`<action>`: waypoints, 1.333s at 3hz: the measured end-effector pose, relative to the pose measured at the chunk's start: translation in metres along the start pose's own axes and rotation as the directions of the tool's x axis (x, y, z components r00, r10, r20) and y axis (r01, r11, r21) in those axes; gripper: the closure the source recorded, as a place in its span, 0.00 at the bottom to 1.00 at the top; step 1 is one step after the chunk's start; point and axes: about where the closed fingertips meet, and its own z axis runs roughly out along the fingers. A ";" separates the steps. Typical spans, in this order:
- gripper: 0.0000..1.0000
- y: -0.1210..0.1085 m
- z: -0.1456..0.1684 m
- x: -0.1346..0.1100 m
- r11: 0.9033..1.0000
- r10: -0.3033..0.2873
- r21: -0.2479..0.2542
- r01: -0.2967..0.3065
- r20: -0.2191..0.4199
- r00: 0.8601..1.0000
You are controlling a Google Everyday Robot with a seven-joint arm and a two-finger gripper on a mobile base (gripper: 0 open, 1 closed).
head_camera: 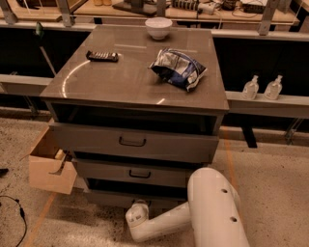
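A grey drawer cabinet (96, 87) stands in the middle of the camera view. On its top lie a crumpled blue and silver chip bag (178, 67), a white bowl (158, 27) at the far edge, and a dark flat bar (102, 56) at the left. My white arm (212, 212) curves in from the bottom, and its rounded joint (137, 215) rests low by the cabinet's bottom drawer. My gripper is in view; it is shut, at the arm's low end by the bottom drawer. The top drawer (132, 142) stands slightly pulled out.
An open cardboard box (48, 166) sits on the floor against the cabinet's left side. Two clear bottles (250, 88) stand on a low ledge at the right. A black cable (17, 217) lies on the speckled floor at the lower left. Workbenches (193, 9) run behind.
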 end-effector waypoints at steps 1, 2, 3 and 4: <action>1.00 0.004 -0.004 0.001 1.000 0.002 0.003 -0.002 -0.003 1.000; 1.00 0.010 -0.011 0.002 1.000 0.004 0.005 -0.004 -0.009 1.000; 1.00 0.011 -0.010 0.002 1.000 0.004 0.006 -0.004 -0.009 1.000; 1.00 0.012 -0.011 0.002 1.000 0.005 0.006 -0.004 -0.010 1.000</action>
